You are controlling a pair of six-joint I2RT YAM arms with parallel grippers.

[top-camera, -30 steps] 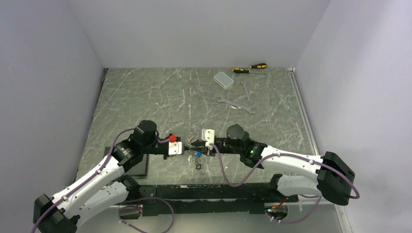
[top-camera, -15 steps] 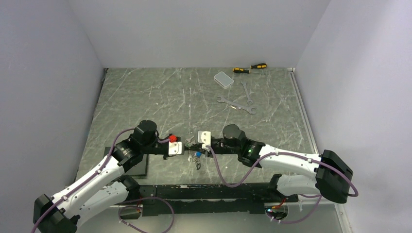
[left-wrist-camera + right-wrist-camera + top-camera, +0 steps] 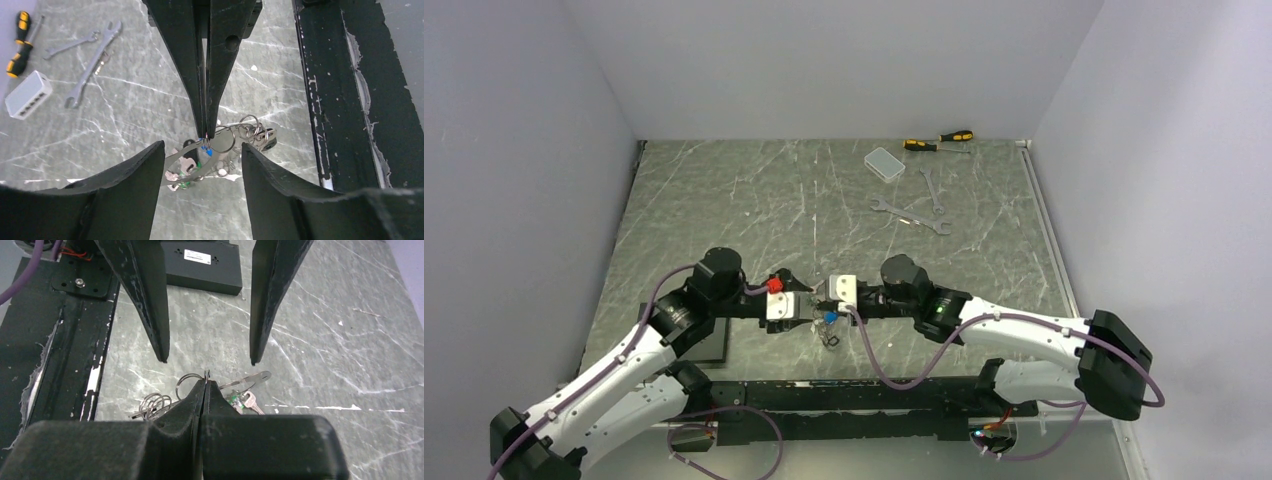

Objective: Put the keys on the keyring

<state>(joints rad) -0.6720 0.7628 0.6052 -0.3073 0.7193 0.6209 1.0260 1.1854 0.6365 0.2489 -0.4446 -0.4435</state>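
The keys [image 3: 181, 176] hang bunched above the table between the two arms, some with green heads and one with a blue head [image 3: 829, 317]. The keyring [image 3: 235, 131] shows as a long silver loop running through them, with several small rings [image 3: 251, 128] at its right end. My right gripper [image 3: 206, 379] is shut, and a small ring [image 3: 186, 383] by the blue key is pinched at its tip. My left gripper [image 3: 202, 146] faces it, open, one finger on each side of the right gripper's tip [image 3: 205, 135], holding nothing.
Two long wrenches [image 3: 911, 215], two screwdrivers [image 3: 939, 140] and a small white box [image 3: 884, 163] lie at the far right of the table. A black plate [image 3: 714, 345] sits under the left arm. The black mounting rail [image 3: 874, 395] runs along the near edge.
My left gripper was shut and has opened. My right gripper has closed on the small ring.
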